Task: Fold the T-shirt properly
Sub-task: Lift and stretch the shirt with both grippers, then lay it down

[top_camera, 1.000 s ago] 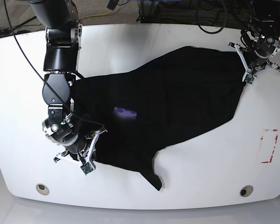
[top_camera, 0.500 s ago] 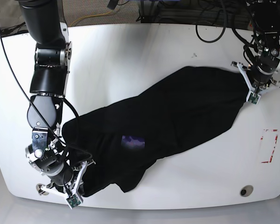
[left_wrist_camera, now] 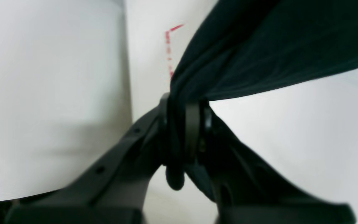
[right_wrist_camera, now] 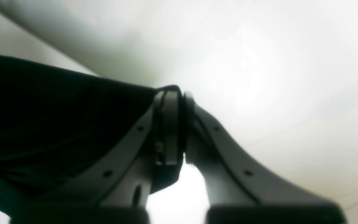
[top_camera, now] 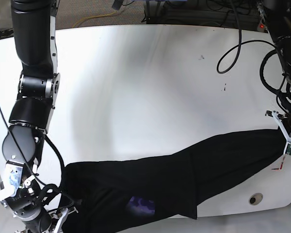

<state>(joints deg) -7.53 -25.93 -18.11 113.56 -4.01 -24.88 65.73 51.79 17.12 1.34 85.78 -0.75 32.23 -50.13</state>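
1. Across the near edge of the white table [top_camera: 136, 73], the soft black fabric T-shirt [top_camera: 184, 170] hangs stretched.
2. My left gripper [left_wrist_camera: 183, 124] pinches 1 bunched end.
3. My right gripper [right_wrist_camera: 179, 124] clamps the other end.

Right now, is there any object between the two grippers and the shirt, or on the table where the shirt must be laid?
Nothing visible. The left gripper and the right gripper are each shut directly on the shirt. The bare table behind it shows only small dark specks and a red mark near the left gripper.
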